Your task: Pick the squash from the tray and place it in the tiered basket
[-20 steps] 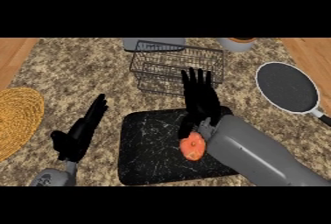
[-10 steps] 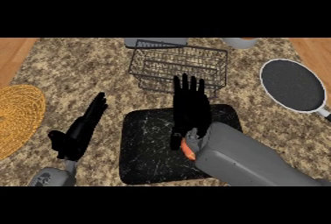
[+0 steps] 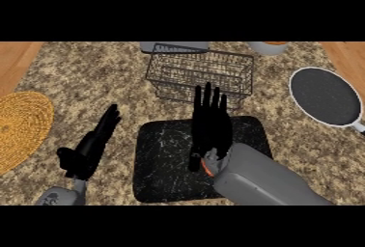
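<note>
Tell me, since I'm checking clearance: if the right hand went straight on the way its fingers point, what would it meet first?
Probably the basket. The right hand points up the picture over the tray, straight at the basket's near side; its height is unclear, so it might pass above the rim.

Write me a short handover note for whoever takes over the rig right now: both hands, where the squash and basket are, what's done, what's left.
Right hand: open, fingers straight, flat over the black tray.
Left hand: open, resting left of the tray.
Squash: on the tray, mostly hidden under the right wrist; only an orange edge shows.
Tiered basket: behind the tray, nothing visible inside.
Done: right hand is above the squash.
Left: grasp, lift, place in the basket.
</note>
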Controlling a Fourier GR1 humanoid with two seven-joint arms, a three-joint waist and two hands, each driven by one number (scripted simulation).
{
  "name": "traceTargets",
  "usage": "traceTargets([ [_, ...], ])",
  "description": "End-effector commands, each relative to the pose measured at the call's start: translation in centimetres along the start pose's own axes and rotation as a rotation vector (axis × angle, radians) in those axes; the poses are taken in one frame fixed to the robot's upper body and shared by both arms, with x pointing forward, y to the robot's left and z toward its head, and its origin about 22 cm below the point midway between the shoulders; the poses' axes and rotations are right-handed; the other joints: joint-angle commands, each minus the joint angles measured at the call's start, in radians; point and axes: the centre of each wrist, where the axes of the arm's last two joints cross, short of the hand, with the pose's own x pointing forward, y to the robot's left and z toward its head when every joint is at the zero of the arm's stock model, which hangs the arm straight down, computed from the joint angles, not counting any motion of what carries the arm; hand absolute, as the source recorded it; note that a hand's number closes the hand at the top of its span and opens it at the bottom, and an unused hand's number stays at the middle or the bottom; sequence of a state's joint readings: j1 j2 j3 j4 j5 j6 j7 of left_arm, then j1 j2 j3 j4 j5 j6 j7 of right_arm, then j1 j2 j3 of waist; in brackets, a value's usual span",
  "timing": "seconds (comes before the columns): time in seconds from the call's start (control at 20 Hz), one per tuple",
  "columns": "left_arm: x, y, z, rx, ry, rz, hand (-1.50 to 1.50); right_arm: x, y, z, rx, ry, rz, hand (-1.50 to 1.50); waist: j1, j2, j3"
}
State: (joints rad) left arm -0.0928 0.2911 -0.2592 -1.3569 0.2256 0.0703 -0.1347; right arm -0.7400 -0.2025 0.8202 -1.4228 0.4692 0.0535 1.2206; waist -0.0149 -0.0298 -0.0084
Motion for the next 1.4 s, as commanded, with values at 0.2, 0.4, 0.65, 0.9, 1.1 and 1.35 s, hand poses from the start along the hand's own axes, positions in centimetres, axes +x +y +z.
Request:
traceTargets([
  [0.2, 0.4, 1.6, -0.4, 0.012, -0.013, 0.003, 0.00, -3.2, 4.7, 0.2, 0.081, 0.335, 0.024, -1.50, -0.015, 0.021, 0.007],
  [0.4, 1.0, -0.3, -1.5, -0.010, -0.013, 0.000, 0.00, -3.2, 4.9, 0.1, 0.073, 0.379, 0.005, -1.50, -0.004, 0.023, 0.008],
  [0.65, 1.0, -0.6, -0.8, -0.019, -0.025, 0.002, 0.00, -3.6, 6.3, 1.1, 0.100, 0.382, -0.011, -1.50, 0.009, 0.025, 0.008],
  [0.9, 0.5, 0.1, -0.7, -0.029, -0.023, -0.002, 0.00, -5.5, 7.1, 0.6, 0.110, 0.387, -0.019, -1.50, 0.008, 0.027, 0.008],
  [1.1, 0.6, -1.9, -0.7, -0.018, -0.033, 0.000, 0.00, -3.8, 6.4, -0.9, 0.110, 0.379, -0.022, -1.50, 0.018, 0.028, 0.008],
  [1.35, 0.2, 2.1, -0.1, -0.033, -0.011, 0.009, 0.00, -3.8, 8.5, 0.2, 0.006, 0.245, -0.127, 1.50, 0.019, 0.029, 0.008],
])
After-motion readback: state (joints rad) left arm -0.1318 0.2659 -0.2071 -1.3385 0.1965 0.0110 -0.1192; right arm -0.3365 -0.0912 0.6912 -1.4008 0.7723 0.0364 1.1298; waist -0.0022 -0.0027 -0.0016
